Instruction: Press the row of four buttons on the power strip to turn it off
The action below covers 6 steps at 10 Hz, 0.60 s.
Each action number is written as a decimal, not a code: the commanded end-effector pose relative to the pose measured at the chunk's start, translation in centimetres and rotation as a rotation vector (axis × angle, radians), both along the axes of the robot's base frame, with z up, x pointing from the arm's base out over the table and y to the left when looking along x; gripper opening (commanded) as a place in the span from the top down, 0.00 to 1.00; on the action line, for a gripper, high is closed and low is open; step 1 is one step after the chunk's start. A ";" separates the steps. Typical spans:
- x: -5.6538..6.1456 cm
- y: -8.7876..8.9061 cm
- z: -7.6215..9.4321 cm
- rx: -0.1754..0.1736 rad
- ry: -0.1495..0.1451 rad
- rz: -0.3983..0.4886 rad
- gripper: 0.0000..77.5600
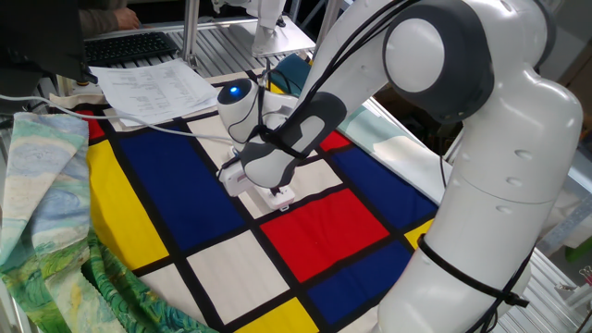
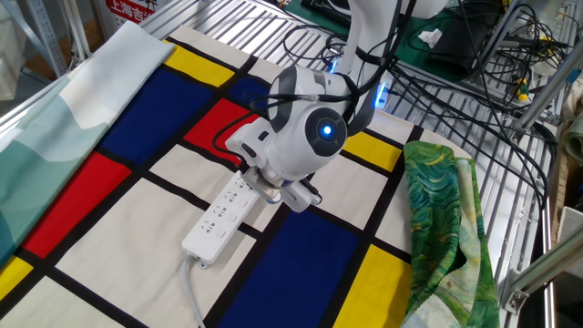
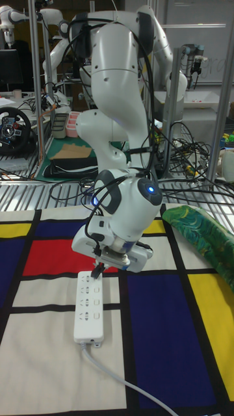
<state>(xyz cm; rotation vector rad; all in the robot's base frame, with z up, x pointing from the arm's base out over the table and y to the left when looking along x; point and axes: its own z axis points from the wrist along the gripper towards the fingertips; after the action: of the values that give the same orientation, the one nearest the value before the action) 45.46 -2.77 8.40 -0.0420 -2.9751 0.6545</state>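
The white power strip [image 3: 90, 307] lies lengthwise on the coloured checked cloth, its white cable [image 3: 123, 383] leaving the near end. The small buttons [image 3: 95, 302] run in a row beside the sockets on its top face. My gripper [image 3: 99, 268] points down at the strip's far end, and a dark fingertip [image 3: 98, 272] touches or nearly touches the top there. The fingers are closed. In the other fixed view the hand covers the far end of the power strip [image 2: 221, 221]. In one fixed view only the strip's end [image 1: 281, 195] shows under the gripper [image 1: 275, 191].
A green patterned cloth [image 2: 446, 223] lies bunched at the table's side, also seen as the cloth [image 1: 46, 203]. A stack of white papers [image 1: 153, 86] and a keyboard [image 1: 129, 44] sit past the checked cloth. Black cables [image 2: 437, 87] cross the metal rack.
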 end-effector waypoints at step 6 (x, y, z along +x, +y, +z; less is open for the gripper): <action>-0.4 0.0 -0.4 -0.001 -0.007 -0.009 1.00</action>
<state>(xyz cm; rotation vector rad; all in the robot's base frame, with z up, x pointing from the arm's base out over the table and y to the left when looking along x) 45.14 -2.74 8.10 -0.0592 -2.9815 0.6554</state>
